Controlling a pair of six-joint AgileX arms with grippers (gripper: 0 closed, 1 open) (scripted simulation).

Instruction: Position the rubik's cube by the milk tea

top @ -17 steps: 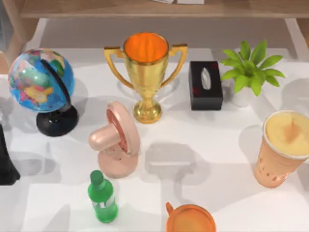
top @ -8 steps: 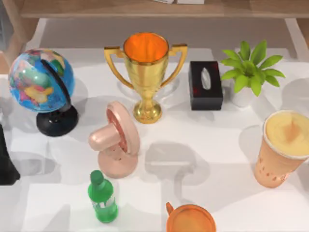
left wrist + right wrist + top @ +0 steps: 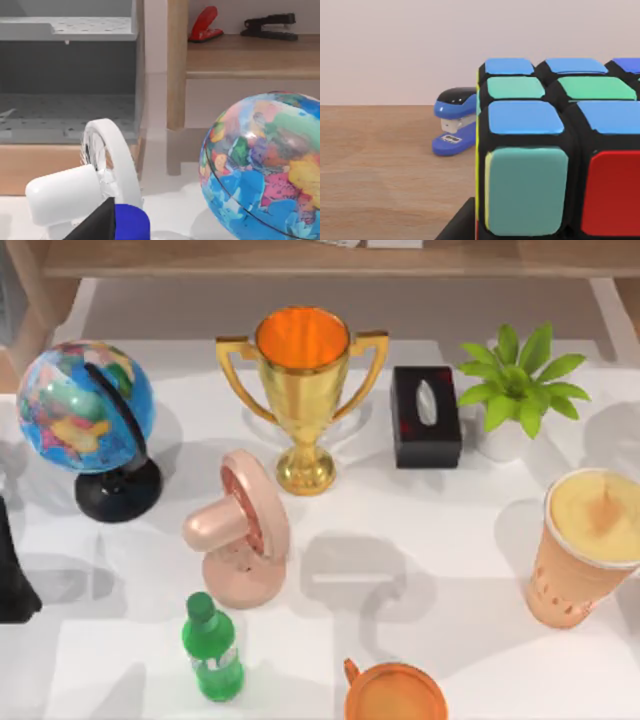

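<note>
Since a second ago nothing on the table (image 3: pixel 470 640) has changed place; only the grey shadow in the middle of it has altered its outline a little. The milk tea (image 3: pixel 590 545) stands upright at the table's right edge, its long axis vertical and its creamy top facing up.

The rubik's cube (image 3: pixel 555 150) sits close in front of the right wrist camera, over a wooden surface, with one blue stapler (image 3: pixel 452 122) behind it. Equal on all sides, it has no long axis. One face shows blue and green stickers, and the adjoining face shows green and red. A dark part of the right gripper (image 3: pixel 461 226) lies under the cube's near edge; whether it is clamped on the cube cannot be told.

The left arm (image 3: pixel 12 575) waits at the table's left edge, and the state of its gripper cannot be told either.

On the table stand one globe (image 3: pixel 85 405), one gold trophy (image 3: pixel 302 390), one pink fan (image 3: pixel 240 530), one green bottle (image 3: pixel 212 650), one black tissue box (image 3: pixel 426 415), one potted plant (image 3: pixel 515 385) and one orange mug (image 3: pixel 395 695).
</note>
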